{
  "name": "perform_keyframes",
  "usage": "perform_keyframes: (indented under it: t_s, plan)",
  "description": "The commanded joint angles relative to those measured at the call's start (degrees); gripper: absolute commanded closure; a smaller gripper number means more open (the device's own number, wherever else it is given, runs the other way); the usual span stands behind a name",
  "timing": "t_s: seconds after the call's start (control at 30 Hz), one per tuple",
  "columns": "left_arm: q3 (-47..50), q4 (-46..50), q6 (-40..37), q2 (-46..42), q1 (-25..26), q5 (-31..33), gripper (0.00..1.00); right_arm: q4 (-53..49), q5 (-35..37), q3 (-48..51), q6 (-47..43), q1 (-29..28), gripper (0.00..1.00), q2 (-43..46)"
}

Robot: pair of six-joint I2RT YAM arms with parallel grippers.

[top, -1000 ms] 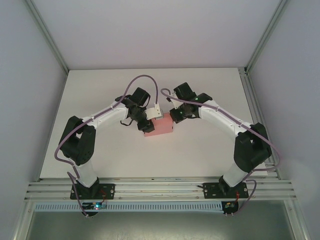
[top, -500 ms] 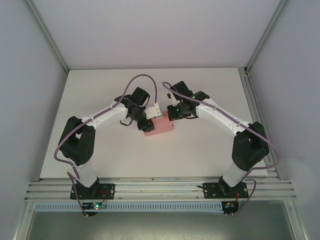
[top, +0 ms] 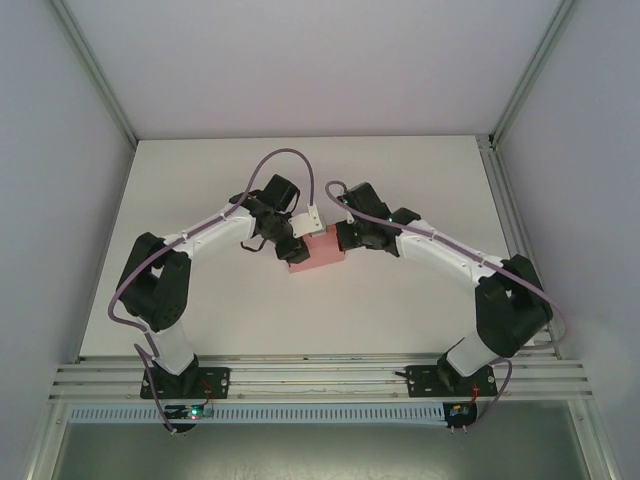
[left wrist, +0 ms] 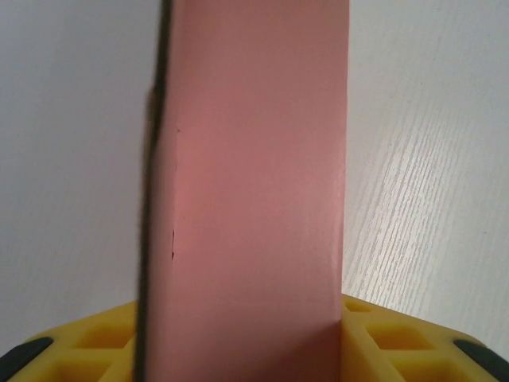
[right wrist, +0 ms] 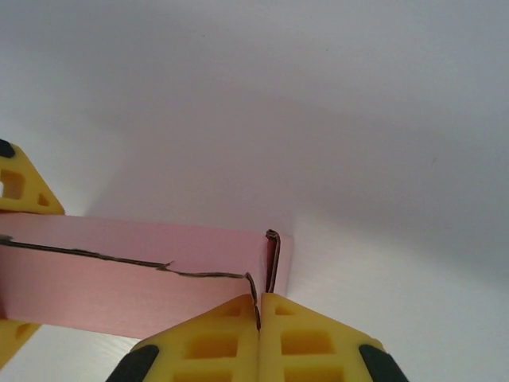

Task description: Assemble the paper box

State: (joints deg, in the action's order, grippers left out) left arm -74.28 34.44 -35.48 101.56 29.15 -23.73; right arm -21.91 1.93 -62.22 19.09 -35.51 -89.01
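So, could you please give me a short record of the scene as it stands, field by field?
object: paper box, pink card, folded into a box shape
place: middle of the white table, between the two arms
left gripper: closed on the box, one yellow finger on each side
right gripper: shut, with a thin card edge of the box apparently pinched between its fingers
box seam: a raw card edge runs along the top in the right wrist view

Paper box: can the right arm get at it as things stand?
Probably yes: the right gripper sits at one end of the paper box, jaws shut on a card edge, while the left gripper grips the other end.
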Motion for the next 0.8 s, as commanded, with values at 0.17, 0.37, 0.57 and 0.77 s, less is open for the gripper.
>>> perform_keyframes:
  t_s: [0.17,0.37,0.57,0.77]
  plan:
    - [-1.28,0.07,2.56,0.85,0.11,-0.83,0.52,8.11,3.86,7.17,0.71,-0.76,1.00,-0.39]
    - [-1.57,0.53,3.94,-0.72,-0.01,-1.74,0.39,6.44,8.13,5.48,0.80,-2.02,1.00,1.67]
    - [0.23,-0.15,4.52,-4.51,0.11,-2.90,0.26,5.57,12.02,5.35,2.02,-3.05,1.00,1.26]
    - [0.63,0.49,7.80,-8.93,0.09,-1.74,0.14,5.85,15.09,5.33,1.54,-5.53,1.00,0.53]
